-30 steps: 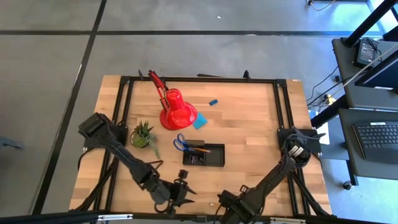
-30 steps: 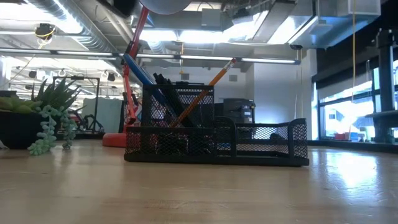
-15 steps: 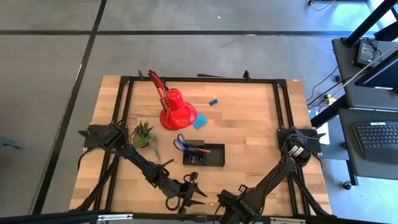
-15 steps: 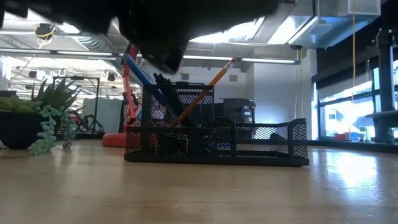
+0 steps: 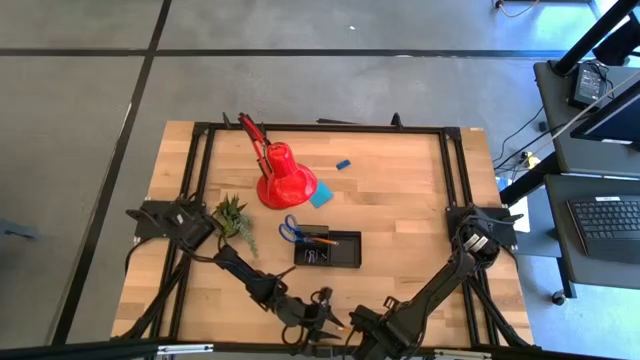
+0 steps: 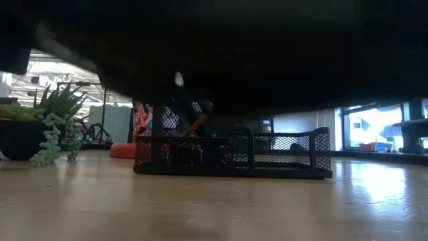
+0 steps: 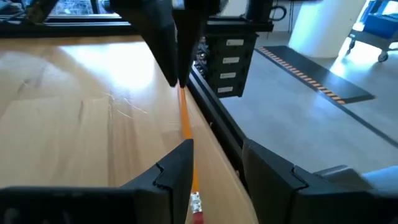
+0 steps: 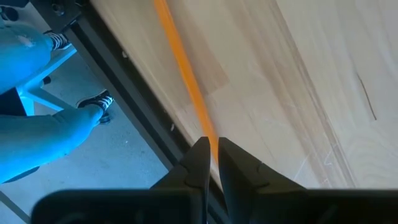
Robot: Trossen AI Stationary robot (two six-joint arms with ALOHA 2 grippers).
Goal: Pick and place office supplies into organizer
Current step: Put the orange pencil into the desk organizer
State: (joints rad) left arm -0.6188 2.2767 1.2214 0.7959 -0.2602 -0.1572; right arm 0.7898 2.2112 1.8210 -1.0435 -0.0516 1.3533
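An orange pencil (image 7: pixel 185 124) lies along the table's near edge, its eraser end (image 7: pixel 196 203) toward my left gripper. My right gripper (image 8: pixel 212 149) is shut on its other end; it also shows in the left wrist view (image 7: pixel 177 74). My left gripper (image 7: pixel 217 180) is open, low over the near edge (image 5: pixel 312 322), one finger on each side of the eraser end. The black mesh organizer (image 5: pixel 328 250) holds blue-handled scissors (image 5: pixel 290 231), pencils and pens. The light-blue note pad (image 5: pixel 322 196) and blue eraser (image 5: pixel 343 164) lie on the far half of the table. My right gripper pinches the pencil's end away from the eraser (image 7: pixel 181 88) between its two fingers. The fingers come from above, pointing down. The pencil stretches away from them low along the wood by the table's near edge.
The red desk lamp (image 5: pixel 285 176) stands at the far left, the small potted plant (image 5: pixel 232 218) left of the organizer. The black table frame (image 7: pixel 217 124) runs right beside the pencil. Both arms crowd the near edge, and one darkens the top of the low view (image 6: pixel 234 47).
My left gripper has gone toward the table's right edge along the near edge, up to the right gripper and the pencil. Its arm now fills the top of the low view and hides the upper part of the organizer's contents.
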